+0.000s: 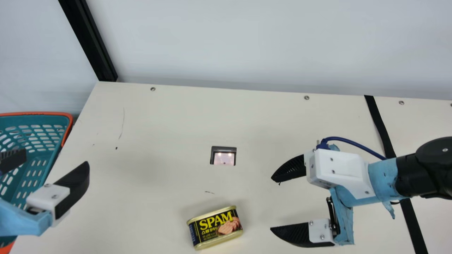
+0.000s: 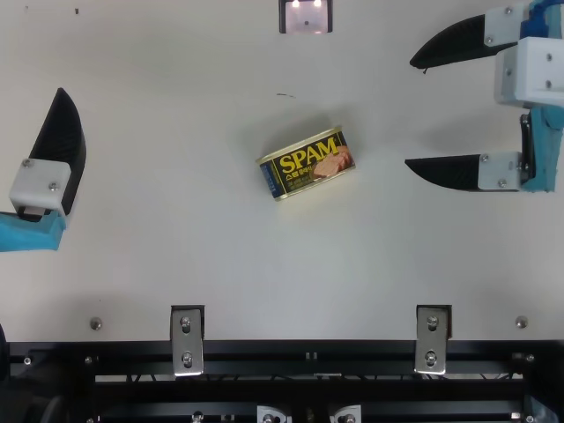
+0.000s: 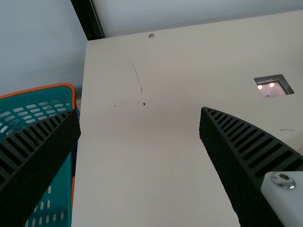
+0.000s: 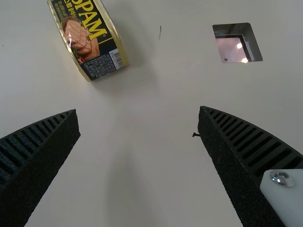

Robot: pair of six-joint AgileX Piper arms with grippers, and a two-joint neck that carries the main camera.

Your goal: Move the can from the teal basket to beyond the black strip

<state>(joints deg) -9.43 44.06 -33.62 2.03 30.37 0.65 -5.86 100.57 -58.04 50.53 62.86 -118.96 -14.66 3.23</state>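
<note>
can [image 1: 214, 227] on table [image 1: 141, 211], outside parted jaws, nearer right gripper [image 1: 271, 203]

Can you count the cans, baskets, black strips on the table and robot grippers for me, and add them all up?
Gold-edged metal can with a dark label: 1
Teal plastic basket with an orange rim: 1
Long, thin black strip: 1
Black-fingered grippers, left gripper and right gripper: 2
Total: 5

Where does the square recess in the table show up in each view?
Main view: recess near the middle, above the can.
Top view: at the top edge, just right of centre.
Left wrist view: upper half, near the right edge.
Right wrist view: upper right.
Shared landmark: the short dark mark near it.
</note>
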